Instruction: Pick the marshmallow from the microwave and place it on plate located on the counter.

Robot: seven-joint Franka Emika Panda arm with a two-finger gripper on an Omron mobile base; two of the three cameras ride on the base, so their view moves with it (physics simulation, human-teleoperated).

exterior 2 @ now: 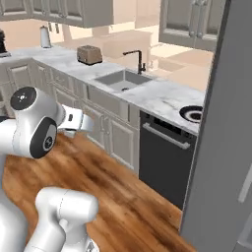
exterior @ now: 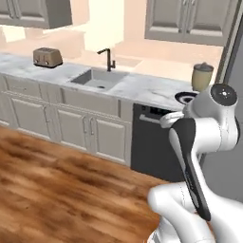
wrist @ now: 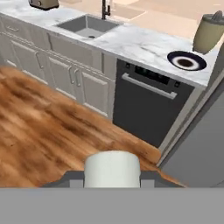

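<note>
The robot's white forearm is hiding part of your small round navy plate (exterior: pixel 184 96), and the frame top is cutting off the tan lidded jar (wrist: pixel 209 31).

The floor (exterior: pixel 61 190) is shiny brown wood. Pale cupboards (exterior: pixel 71 126) line the wall, with a black dishwasher (exterior: pixel 152 142) next to them. More cupboards (exterior: pixel 190 19) hang high on the peach wall (exterior: pixel 102 28).

The marshmallow (wrist: pixel 112 168) — a white, squat cylinder — sits upright between the jaws, above the wooden floor. The plate (wrist: pixel 187 61) — round, dark navy, brownish centre — lies flat on the marble counter (wrist: pixel 131 43), beside a tan jar.
</note>
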